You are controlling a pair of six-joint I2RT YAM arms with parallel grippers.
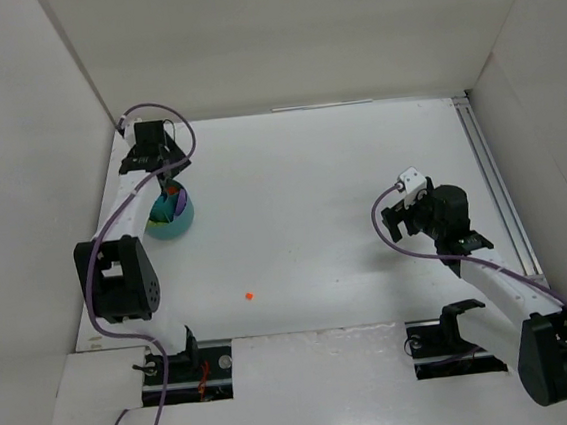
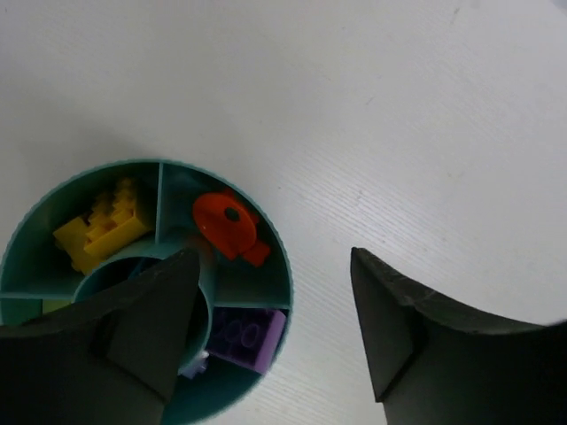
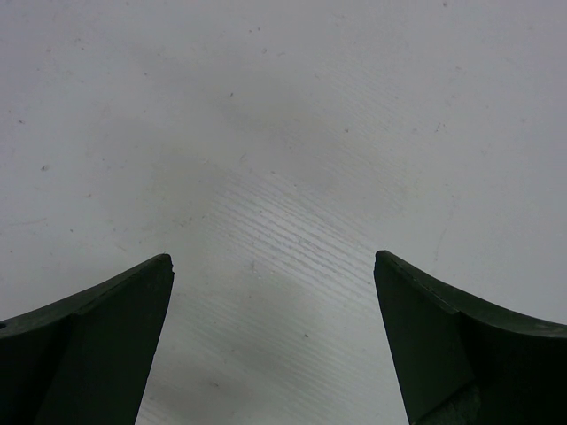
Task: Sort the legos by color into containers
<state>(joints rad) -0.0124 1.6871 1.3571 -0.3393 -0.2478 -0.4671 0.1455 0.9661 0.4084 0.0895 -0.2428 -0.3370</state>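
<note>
The teal tub sits at the far left of the white table, its wedge compartments part filled. From the left wrist cam, a yellow brick lies in the upper-left wedge. An orange-red round piece w/ a dark hole lies in the wedge next to it, and a purple brick in the wedge below that. A pale-green bit shows at the tub's left edge; a small pale bit beside the purple brick is too hidden to name.

One tiny orange lego lies alone on the table, well apart from the tub, toward the near edge and between the two arms.

The left gripper hangs directly over the tub, jaws parted to a middling gap and holding nothing – one finger covers part of the centre ring, the other is over bare table just beside the rim. The right gripper hovers over bare table on the right side, well apart from tub and lego – jaws spread wide, nothing between them. White side walls enclose the workspace.
</note>
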